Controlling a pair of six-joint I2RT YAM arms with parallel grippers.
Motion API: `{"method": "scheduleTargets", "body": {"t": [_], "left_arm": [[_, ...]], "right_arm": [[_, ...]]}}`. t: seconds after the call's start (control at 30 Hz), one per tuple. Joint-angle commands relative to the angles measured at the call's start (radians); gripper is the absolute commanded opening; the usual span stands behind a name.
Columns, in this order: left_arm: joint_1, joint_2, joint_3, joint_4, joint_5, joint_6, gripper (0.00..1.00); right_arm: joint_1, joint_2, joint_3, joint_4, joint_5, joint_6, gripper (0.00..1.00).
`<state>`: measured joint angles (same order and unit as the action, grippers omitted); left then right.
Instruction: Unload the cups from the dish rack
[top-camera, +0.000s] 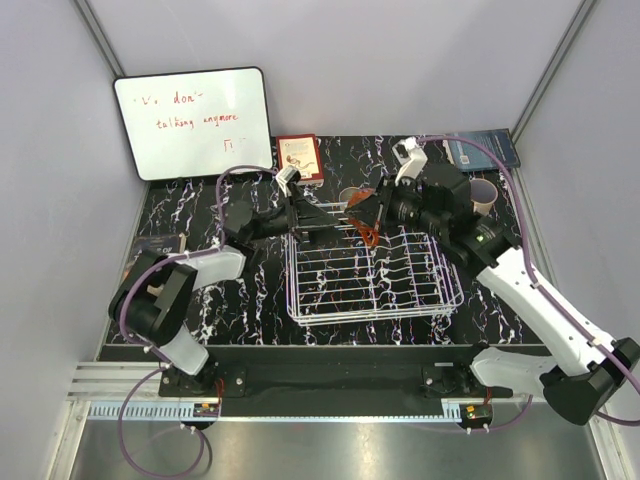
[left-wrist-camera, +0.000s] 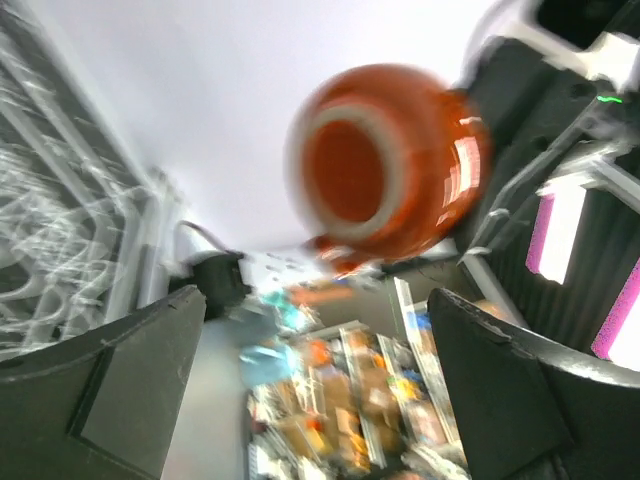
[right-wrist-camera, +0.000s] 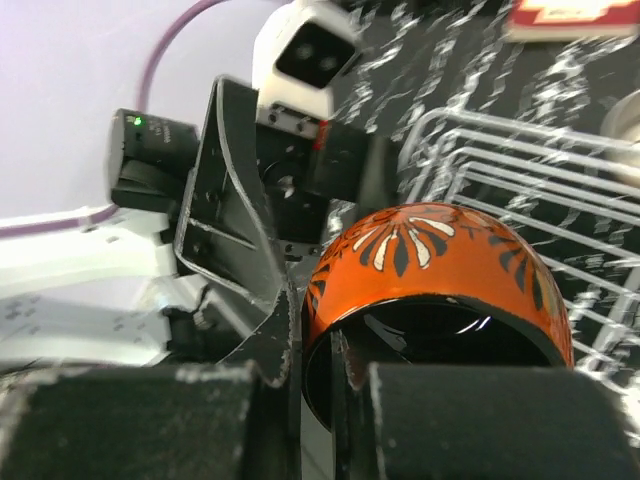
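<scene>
A squat reddish-orange cup (top-camera: 365, 222) with a dark flower pattern hangs over the far edge of the white wire dish rack (top-camera: 372, 290). My right gripper (right-wrist-camera: 335, 350) is shut on the cup (right-wrist-camera: 440, 265), pinching its rim with one finger inside. My left gripper (top-camera: 335, 218) faces the cup (left-wrist-camera: 390, 160) from the left. Its jaws stand wide open and apart from the cup, with nothing between them. A tan cup (top-camera: 350, 195) stands just behind the rack. A pale cup (top-camera: 483, 195) stands on the table at the right.
A whiteboard (top-camera: 195, 120) leans at the back left. A red-framed box (top-camera: 299, 157) and a blue book (top-camera: 485, 150) lie at the back. The rack's wires (right-wrist-camera: 520, 170) run close under the held cup. Both arms meet over the rack's far edge.
</scene>
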<state>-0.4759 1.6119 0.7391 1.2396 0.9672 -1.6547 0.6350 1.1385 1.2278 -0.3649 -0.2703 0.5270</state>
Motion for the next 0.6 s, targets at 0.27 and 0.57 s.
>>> {"method": "scheduleTargets", "body": {"t": [0.27,0.57], "left_arm": [[-0.154,-0.175,0.365,-1.575,-0.702,1.199,0.99],[-0.234,-0.024,0.405,-1.779,-1.085,1.219,0.99]], "right_arm": [[0.003,0.226,0.357,-0.141,0.264,-0.142,0.00],[-0.029,0.418,0.524,-0.184,0.362,-0.119,0.00]]}}
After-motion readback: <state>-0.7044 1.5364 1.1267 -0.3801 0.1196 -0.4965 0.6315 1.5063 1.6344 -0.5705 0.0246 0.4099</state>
